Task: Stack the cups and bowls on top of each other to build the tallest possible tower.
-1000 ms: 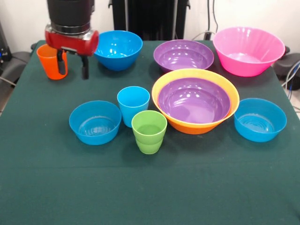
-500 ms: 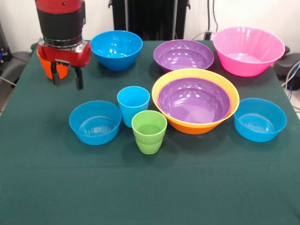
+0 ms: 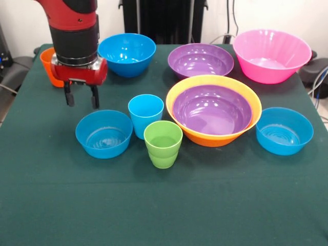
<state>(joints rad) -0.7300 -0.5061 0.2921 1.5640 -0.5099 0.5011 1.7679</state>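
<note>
My gripper [image 3: 81,98] hangs open and empty just above the table, in front of the orange cup [image 3: 48,65], which the arm partly hides. Below it sits a small blue bowl [image 3: 104,134]. The light blue cup [image 3: 145,115] and the green cup [image 3: 163,144] stand upright side by side at the centre. A purple bowl [image 3: 212,110] is nested in the large orange-yellow bowl [image 3: 180,91]. Another purple bowl [image 3: 201,60], the pink bowl [image 3: 271,55] and a blue bowl [image 3: 127,53] line the far side. A third blue bowl [image 3: 284,130] sits at the right.
The green tablecloth [image 3: 164,205] covers the whole table. Cables [image 3: 318,82] hang off its right edge.
The gripper has come almost straight down in front of the orange cup. The cup stays on the table. Nothing else moved.
</note>
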